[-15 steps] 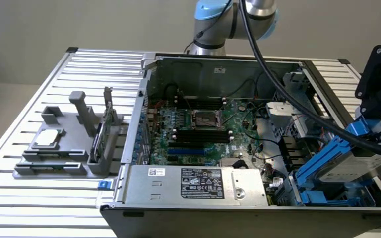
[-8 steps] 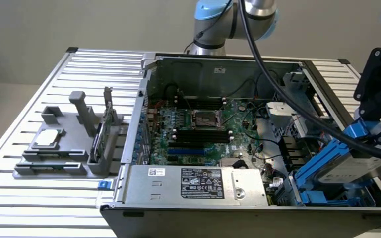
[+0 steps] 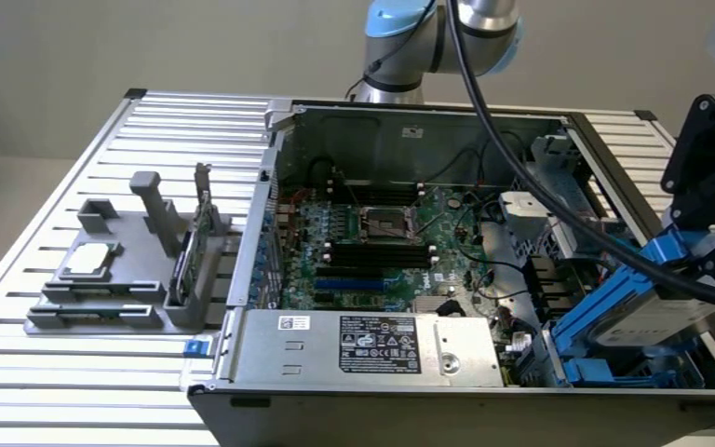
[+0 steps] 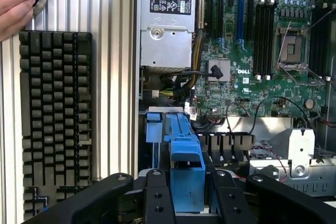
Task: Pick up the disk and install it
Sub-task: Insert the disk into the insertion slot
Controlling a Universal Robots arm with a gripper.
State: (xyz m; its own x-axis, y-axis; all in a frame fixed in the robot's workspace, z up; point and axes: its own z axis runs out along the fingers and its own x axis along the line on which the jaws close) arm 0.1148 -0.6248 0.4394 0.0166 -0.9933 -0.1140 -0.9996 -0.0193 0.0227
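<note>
The arm point(image 3: 438, 37) rises behind the open computer case point(image 3: 271, 186), and its wrist leans over the case's drive-bay corner. The gripper point(image 3: 695, 279) is clamped on the disk point(image 3: 643, 321), which hangs tilted just above that bay. A person's hand point(image 4: 16, 3) is by a keyboard point(image 4: 52, 119) on the counter point(image 3: 34, 372) beside the case.

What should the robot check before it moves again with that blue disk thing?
1. Disk gripped: ok, its blue rail sits between the fingers of the gripper.
2. Disk seated in the case: not ok, it is held tilted at the case's corner.
3. Black cable clear of the disk: cannot tell.
4. Person's hand outside the case: ok, it is by the keyboard.
</note>
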